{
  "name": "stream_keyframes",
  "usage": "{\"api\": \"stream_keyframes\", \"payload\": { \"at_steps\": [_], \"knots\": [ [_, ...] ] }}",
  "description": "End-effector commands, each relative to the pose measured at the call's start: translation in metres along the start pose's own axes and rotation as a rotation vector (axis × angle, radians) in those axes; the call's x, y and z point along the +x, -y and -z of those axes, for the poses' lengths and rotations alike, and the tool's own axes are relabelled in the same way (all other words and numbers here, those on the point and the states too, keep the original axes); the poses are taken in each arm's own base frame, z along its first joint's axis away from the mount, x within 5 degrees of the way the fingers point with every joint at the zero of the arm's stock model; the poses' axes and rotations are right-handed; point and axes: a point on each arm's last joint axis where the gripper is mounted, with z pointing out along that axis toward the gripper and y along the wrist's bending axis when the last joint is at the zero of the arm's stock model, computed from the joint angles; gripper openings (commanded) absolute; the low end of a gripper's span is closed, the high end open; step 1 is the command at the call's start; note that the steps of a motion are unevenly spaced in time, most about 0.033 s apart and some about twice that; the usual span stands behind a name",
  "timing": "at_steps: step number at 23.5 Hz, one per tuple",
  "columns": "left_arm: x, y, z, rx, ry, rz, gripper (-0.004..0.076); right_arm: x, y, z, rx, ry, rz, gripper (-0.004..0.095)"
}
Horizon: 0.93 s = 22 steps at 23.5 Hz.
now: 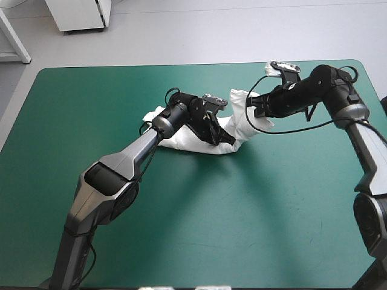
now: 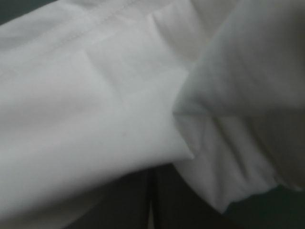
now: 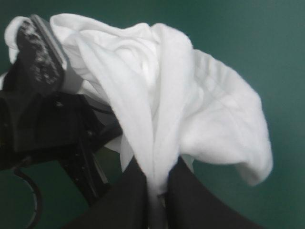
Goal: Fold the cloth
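Observation:
The white T-shirt [image 1: 236, 124] lies as a crumpled heap just beyond the middle of the teal-green table, one end lifted toward the right. My left gripper [image 1: 217, 134] presses into the heap, fingers fully shut. My right gripper [image 1: 253, 107] holds the raised end; its black fingers [image 3: 125, 200] pinch a gathered ridge of the T-shirt [image 3: 167, 105], which drapes over them. In the right wrist view the left gripper [image 3: 43, 119] sits close beside the cloth.
Bare teal-green cover [image 1: 242, 229] stretches across the near half and the left side of the table. A white cabinet [image 1: 78, 13] stands on the floor past the far edge.

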Motion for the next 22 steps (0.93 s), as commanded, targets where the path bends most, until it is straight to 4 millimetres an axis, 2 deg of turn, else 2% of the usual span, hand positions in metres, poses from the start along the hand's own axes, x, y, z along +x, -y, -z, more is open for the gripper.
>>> {"api": "stream_keyframes", "payload": {
  "at_steps": [1, 6, 7, 9, 12, 14, 18, 20, 22],
  "knots": [
    [-0.006, 0.009, 0.028, 0.019, 0.045, -0.010, -0.0010, -0.015, -0.023, 0.040, -0.072, 0.160, 0.018, -0.0017],
    [-0.007, 0.008, 0.028, 0.012, 0.050, -0.018, -0.0010, -0.016, -0.025, 0.042, -0.075, 0.169, 0.021, -0.0017],
    [-0.007, 0.007, 0.034, -0.009, 0.052, -0.022, -0.0010, -0.016, -0.025, 0.042, -0.075, 0.169, 0.021, -0.0017],
    [-0.010, 0.002, 0.064, -0.095, 0.085, -0.012, -0.0010, -0.016, -0.024, 0.041, -0.074, 0.167, 0.023, -0.0017],
    [-0.008, 0.000, 0.140, -0.176, 0.191, -0.006, -0.0010, -0.016, -0.025, 0.040, -0.075, 0.163, 0.032, -0.0017],
    [-0.002, -0.003, 0.162, -0.213, 0.213, -0.012, -0.0010, -0.016, -0.025, 0.040, -0.074, 0.163, 0.034, -0.0017],
    [0.024, -0.012, 0.197, -0.280, 0.211, 0.032, -0.0010, -0.016, -0.026, 0.040, -0.090, 0.165, 0.031, -0.0017],
    [0.047, -0.013, 0.207, -0.281, 0.191, 0.070, -0.0010, -0.017, -0.028, 0.040, -0.108, 0.171, 0.031, -0.0017],
    [0.078, -0.012, 0.216, -0.291, 0.163, 0.077, -0.0010, -0.016, -0.035, 0.038, -0.119, 0.173, 0.045, -0.0017]
  ]
}}
